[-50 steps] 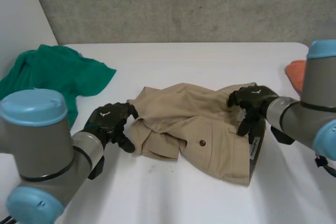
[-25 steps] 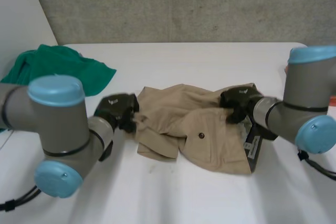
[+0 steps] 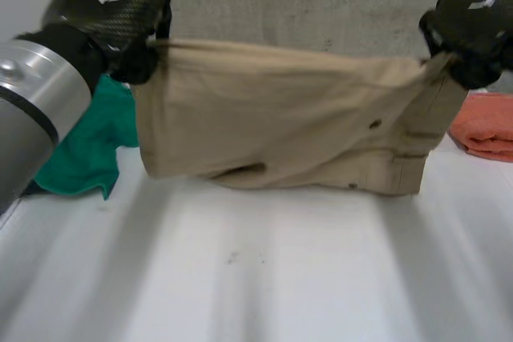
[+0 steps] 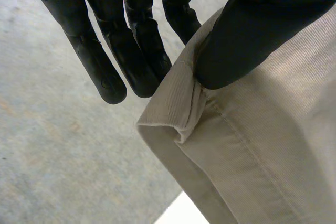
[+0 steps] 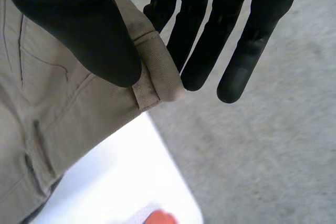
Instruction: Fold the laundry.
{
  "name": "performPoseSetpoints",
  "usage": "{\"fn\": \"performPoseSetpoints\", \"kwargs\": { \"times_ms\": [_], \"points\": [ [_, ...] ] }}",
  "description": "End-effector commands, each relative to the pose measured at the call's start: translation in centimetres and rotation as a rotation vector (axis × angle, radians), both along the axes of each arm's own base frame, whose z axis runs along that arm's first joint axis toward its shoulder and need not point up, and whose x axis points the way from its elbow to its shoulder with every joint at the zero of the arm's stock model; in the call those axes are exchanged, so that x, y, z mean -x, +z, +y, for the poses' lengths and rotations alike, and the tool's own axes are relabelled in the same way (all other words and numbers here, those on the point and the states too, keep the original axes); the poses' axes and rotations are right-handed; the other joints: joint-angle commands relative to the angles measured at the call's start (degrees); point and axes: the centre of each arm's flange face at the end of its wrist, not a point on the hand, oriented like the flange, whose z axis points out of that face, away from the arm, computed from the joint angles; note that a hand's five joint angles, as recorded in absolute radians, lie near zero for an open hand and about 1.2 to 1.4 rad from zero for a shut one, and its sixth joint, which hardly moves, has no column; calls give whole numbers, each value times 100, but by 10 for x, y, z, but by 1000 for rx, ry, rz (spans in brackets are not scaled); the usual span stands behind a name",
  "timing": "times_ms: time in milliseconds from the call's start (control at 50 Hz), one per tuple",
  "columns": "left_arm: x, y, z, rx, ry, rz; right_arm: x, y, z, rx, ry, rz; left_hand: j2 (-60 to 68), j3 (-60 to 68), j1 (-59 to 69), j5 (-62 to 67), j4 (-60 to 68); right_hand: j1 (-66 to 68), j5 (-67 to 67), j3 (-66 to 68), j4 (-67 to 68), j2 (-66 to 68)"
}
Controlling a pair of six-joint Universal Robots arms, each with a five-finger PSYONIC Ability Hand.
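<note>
We log the beige garment [image 3: 280, 118] hanging spread out above the tabletop [image 3: 264, 278]. Its top edge is stretched nearly taut between two upper corners, one pinched by the left hand [image 3: 108, 18] and the other by the right hand [image 3: 473, 26]; in each wrist view a folded hem corner sits clamped between the thumb and straight fingers [image 4: 102, 74]. Its face shows a dark button, stitched seams and a pocket slit near the uneven lower edge, which hangs close to the tabletop, though we cannot tell whether it touches. A crumpled green cloth [image 3: 80, 150] lies on the tabletop behind the garment's left side, and an orange cloth [image 3: 485, 122] lies beside its right side.
</note>
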Motion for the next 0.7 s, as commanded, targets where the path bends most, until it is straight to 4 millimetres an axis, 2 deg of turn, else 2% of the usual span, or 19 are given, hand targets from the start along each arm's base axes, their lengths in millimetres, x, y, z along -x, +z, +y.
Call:
{"fn": "performPoseSetpoints", "kwargs": {
  "times_ms": [20,60,80,120,140,180,200,220,240,280,300,320,340,380,420,500,580,660,700],
  "points": [
    [22,-77,-35,-153,-15,-187,-13,-68,-32,-195,20,127,1151,1156,1515,1230,1128,1718,1495,1218,1146,1282],
    [29,-92,-45,-164,-20,-223,-17,-83,-47,-210,13,133,1151,1156,1515,1230,1128,1718,1495,1218,1146,1282],
    [36,-103,-58,-149,-19,-246,-20,-88,-54,-200,11,132,1151,1156,1515,1230,1128,1718,1495,1218,1146,1282],
    [44,-110,-75,-105,-14,-255,-24,-94,-69,-159,1,121,1151,1156,1515,1230,1128,1718,1495,1218,1146,1282],
    [48,-111,-83,-78,-9,-254,-29,-97,-85,-94,-20,105,1151,1156,1515,1230,1128,1718,1495,1218,1146,1282],
    [62,-104,-108,49,6,-226,-32,-95,-102,-5,-47,79,1151,1156,1515,1230,1128,1718,1495,1218,1146,1282],
    [66,-95,-116,107,14,-206,-34,-91,-111,51,-65,61,1151,1156,1515,1230,1128,1718,1495,1218,1146,1282],
    [69,-85,-124,171,26,-183,-38,-78,-129,189,-96,15,1151,1156,1515,1230,1128,1718,1495,1218,1146,1282],
    [75,-61,-138,310,50,-127,-40,-70,-138,262,-111,-14,1151,1156,1515,1230,1128,1718,1495,1218,1146,1282],
    [79,-33,-148,455,74,-61,-45,-53,-151,409,-128,-72,1151,1156,1515,1230,1128,1718,1495,1218,1146,1282],
    [81,-19,-151,525,86,-26,-50,-30,-160,575,-133,-138,1151,1156,1515,1230,1128,1718,1495,1218,1146,1282],
    [81,11,-154,659,111,53,-52,-20,-163,639,-133,-166,1151,1156,1515,1230,1128,1718,1495,1218,1146,1282],
    [77,40,-154,772,135,127,-54,0,-164,763,-127,-226,1151,1156,1515,1230,1128,1718,1495,1218,1146,1282],
    [76,61,-149,861,141,209,-58,21,-163,897,-104,-295,1151,1156,1515,1230,1128,1718,1495,1218,1146,1282],
    [74,67,-147,853,123,263,-61,27,-160,929,-80,-330,1151,1156,1515,1230,1128,1718,1495,1218,1146,1282],
    [68,69,-144,788,95,323,-61,35,-157,906,-43,-418,1151,1156,1515,1230,1128,1718,1495,1218,1146,1282],
    [65,42,-143,658,78,281,-63,20,-156,795,-27,-427,1151,1156,1515,1230,1128,1718,1495,1218,1146,1282],
    [63,-2,-143,528,77,210,-63,-17,-161,635,-35,-367,1151,1156,1515,1230,1128,1718,1495,1218,1146,1282],
    [62,-36,-141,439,71,163,-64,-49,-164,527,-42,-326,1151,1156,1515,1230,1128,1718,1495,1218,1146,1282]
  ]
}}
